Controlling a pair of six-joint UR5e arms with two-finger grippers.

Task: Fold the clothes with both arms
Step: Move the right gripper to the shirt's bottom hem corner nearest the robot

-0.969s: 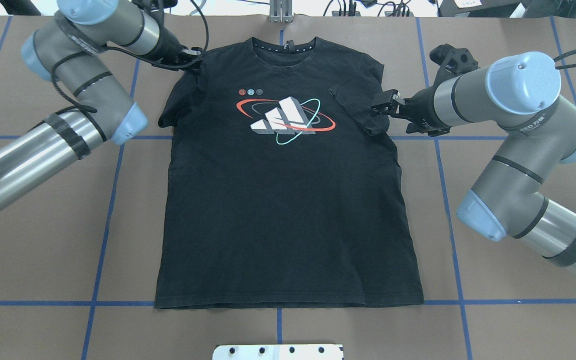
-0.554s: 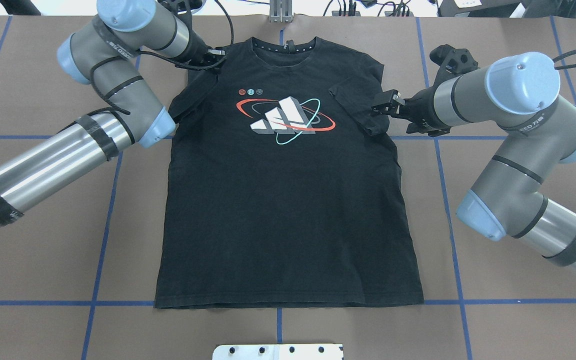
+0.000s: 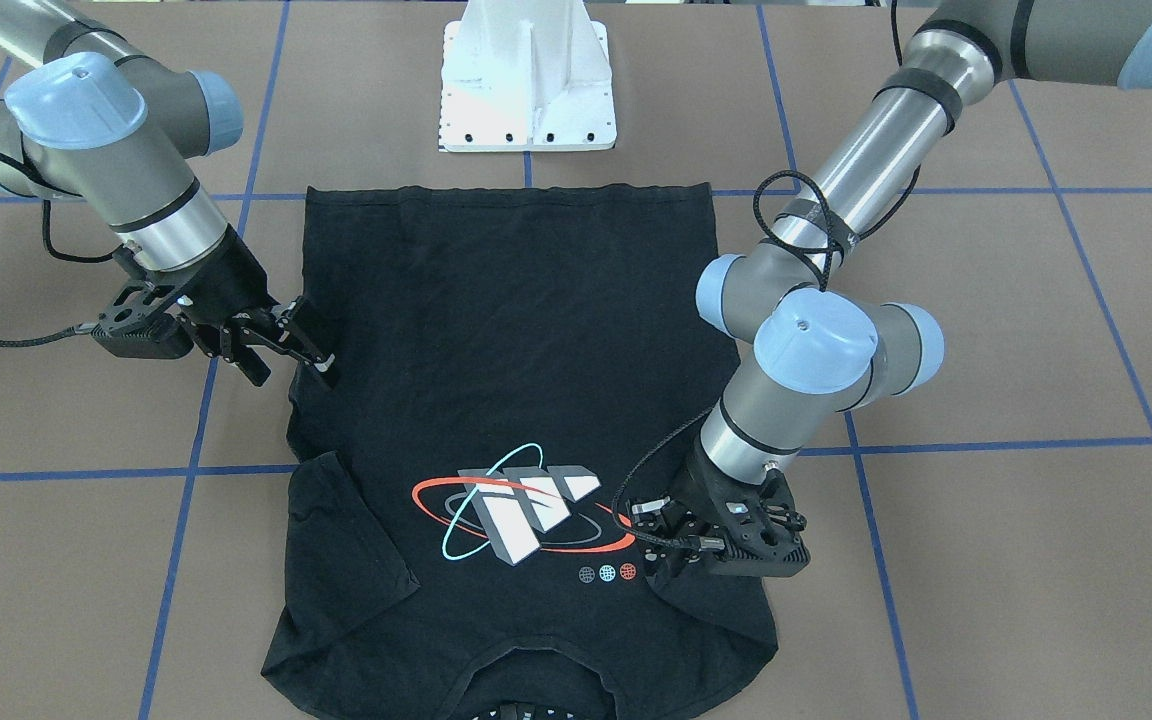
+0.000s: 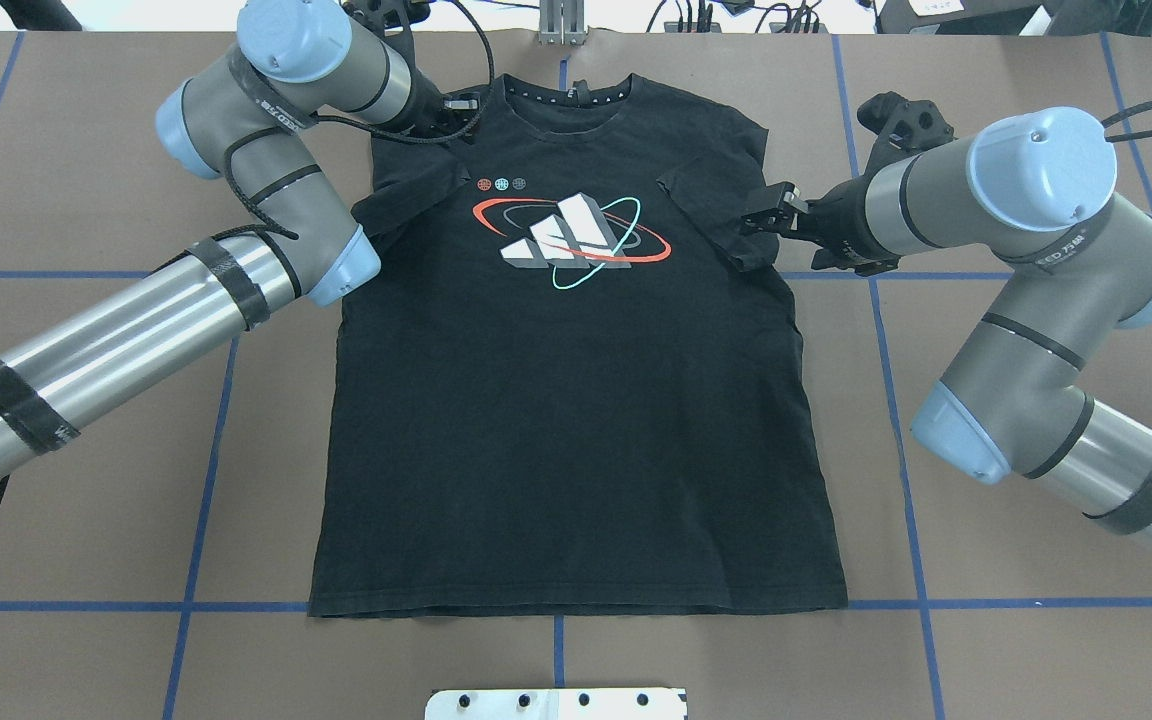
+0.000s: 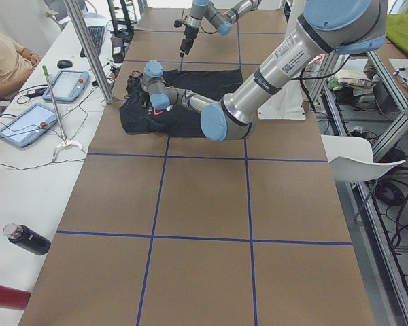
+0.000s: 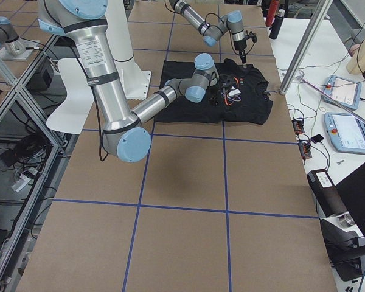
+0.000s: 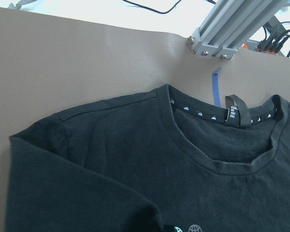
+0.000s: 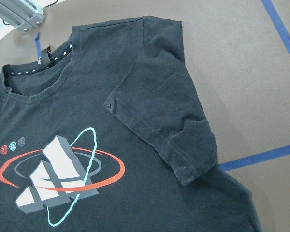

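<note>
The black T-shirt (image 4: 576, 420) lies flat, logo (image 4: 571, 240) up, collar at the far edge. My left gripper (image 4: 464, 103) sits low by the collar, shut on the left sleeve (image 4: 411, 195), which is pulled inward over the chest. From across the table the left gripper (image 3: 658, 565) is seen holding the sleeve above the shirt. The right sleeve (image 4: 711, 215) lies folded inward on the shirt's front and also shows in the right wrist view as the right sleeve (image 8: 164, 121). Beside it, my right gripper (image 4: 758, 212) hovers open and holds nothing; the right gripper (image 3: 286, 365) shows spread fingers.
The white pedestal base (image 3: 528, 80) stands at the shirt's hem side. An aluminium post (image 4: 561, 25) rises just beyond the collar. Blue tape lines (image 4: 216, 400) cross the brown table. A person (image 5: 3, 61) sits at a side bench with tablets and bottles (image 5: 27, 239).
My left gripper has travelled right along the far edge toward the collar, dragging the left sleeve inward over the shirt. The right arm has stayed almost still.
</note>
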